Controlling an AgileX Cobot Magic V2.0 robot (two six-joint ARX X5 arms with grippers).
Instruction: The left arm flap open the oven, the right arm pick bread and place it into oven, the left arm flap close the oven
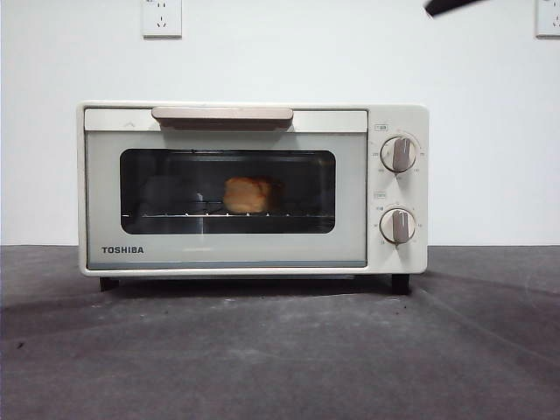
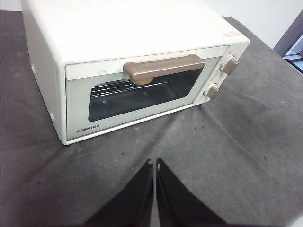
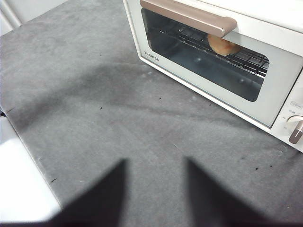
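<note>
Oven (image 1: 252,188): we see it mid-frame in the front view, door shut
Bread (image 1: 249,194): we find it on the rack behind the glass, centre of the window
Left gripper (image 2: 155,165): our jaws nearly touching, holding nothing, above the mat before the oven
Right gripper (image 3: 156,163): our jaws about half open, holding nothing, clear of the oven

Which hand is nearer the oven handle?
Hard to call; likely left. Left hand, shut, hangs over the mat in front of the handle. Right hand, open, sits back toward the oven's knob side.
</note>
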